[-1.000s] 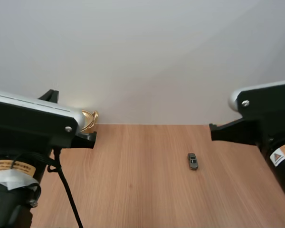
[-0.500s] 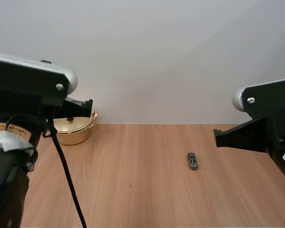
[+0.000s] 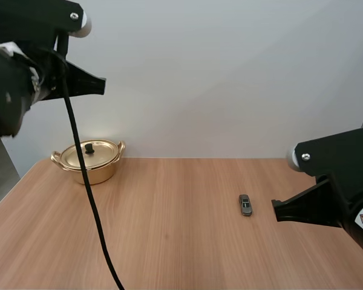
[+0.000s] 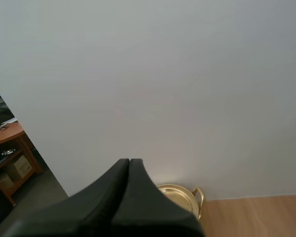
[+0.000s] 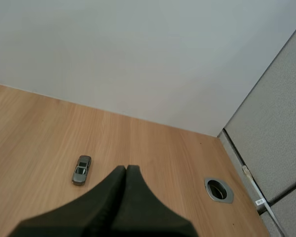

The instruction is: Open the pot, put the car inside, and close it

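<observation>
Hanging Clenched Above the Tabletop, Pot Lidded and Car Apart

Light wood with a fine straight grain makes up the tabletop (image 3: 169, 241), the grain running from the near edge to the far edge. A plain white wall (image 3: 218, 78) rises straight from the far edge. Past the right edge stands a grey, speckled partition (image 5: 278, 128). Close to the far right corner, a round metal-rimmed grommet hole (image 5: 218, 189) is set into the wood.

The pot (image 3: 100, 172) — gold and shiny, with a small handle at each side — stands in the far left corner, close against the wall. Its lid (image 3: 103, 151) is on, topped by a black knob (image 3: 89, 147). The car (image 3: 245, 205), small and grey, lies well apart from the pot on the right half of the tabletop, between the middle and the right edge. Its length is turned roughly from far edge to near edge.

The left gripper (image 4: 129, 161) is clenched on nothing, its two black fingers lying together as one dark wedge. It hangs high above the left edge, aimed toward the wall, and in the left wrist view the pot sits just beyond its tip. The right gripper (image 5: 126, 168) is likewise closed and holds nothing, its fingers pressed into one wedge — it hangs well above the tabletop near the right edge. In the right wrist view the car lies on the wood just beside its tip, apart from it.
</observation>
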`<state>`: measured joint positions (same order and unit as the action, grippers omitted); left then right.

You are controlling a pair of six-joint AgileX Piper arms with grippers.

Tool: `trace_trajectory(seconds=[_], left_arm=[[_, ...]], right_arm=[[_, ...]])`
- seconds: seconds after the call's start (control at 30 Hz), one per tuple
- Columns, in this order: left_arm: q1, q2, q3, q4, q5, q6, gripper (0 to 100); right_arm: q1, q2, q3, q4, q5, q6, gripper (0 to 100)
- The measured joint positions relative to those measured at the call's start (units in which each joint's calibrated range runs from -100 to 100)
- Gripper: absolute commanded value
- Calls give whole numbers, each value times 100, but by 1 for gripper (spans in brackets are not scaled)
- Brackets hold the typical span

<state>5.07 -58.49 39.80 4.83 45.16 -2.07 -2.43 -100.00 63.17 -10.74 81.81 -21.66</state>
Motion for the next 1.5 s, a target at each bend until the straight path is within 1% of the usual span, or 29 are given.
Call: trace_trajectory(seconds=[0.13, 0.23, 0.37, 0.4, 0.43, 0.5, 0.53, 0.63, 0.67, 0.7, 0.73, 0.77, 1.07, 1.17, 1.3, 1.4, 1.5], left_arm=[[0, 782, -759, -156, 1034, 507, 0], [0, 1389, -1391, -110, 1744, 831, 0], [0, 2113, -1926, 77, 2045, 939, 1], [0, 2316, -1972, 120, 2028, 927, 5], [0, 2516, -1968, 149, 1975, 927, 11], [0, 2923, -1968, 167, 1975, 927, 29], [0, 3124, -1979, 167, 1975, 927, 44], [0, 3675, -2101, 167, 2130, 927, 77], [0, 3818, -2134, 167, 2231, 927, 86], [0, 3982, -2182, 167, 2313, 927, 93], [0, 4121, -2247, 167, 2436, 927, 97], [0, 4232, -2300, 167, 2485, 927, 100], [7, 5020, -3304, 151, 3281, 588, 100], [21, 5376, -3693, -13, 3699, 578, 100], [154, 5850, -4248, -306, 4273, 578, 100], [303, 6177, -4532, -551, 4576, 622, 100], [460, 6480, -4688, -920, 4879, 880, 100]], right_arm=[[0, 0, 194, 0, 27, -227, 0], [0, 0, 340, 49, 46, -356, 0], [0, 0, 551, 198, 83, -386, 0], [0, 0, 564, 208, 99, -412, 0], [0, 0, 564, 208, 78, -421, 0], [0, 0, 564, 208, 78, -421, 0], [0, 0, 564, 208, 78, -421, 0], [0, 0, 564, 208, 78, -421, 0], [0, 0, 564, 208, 78, -421, 0], [0, 0, 564, 208, 78, -421, 0], [0, 0, 564, 208, 78, -421, 0], [0, 0, 564, 208, 78, -421, 0], [0, 0, 564, 208, 112, -431, 0], [0, 0, 564, 208, 112, -431, 0], [0, 0, 564, 208, 114, -431, 0], [0, 0, 564, 208, 154, -443, 0], [0, 0, 564, 208, 154, -443, 0]])
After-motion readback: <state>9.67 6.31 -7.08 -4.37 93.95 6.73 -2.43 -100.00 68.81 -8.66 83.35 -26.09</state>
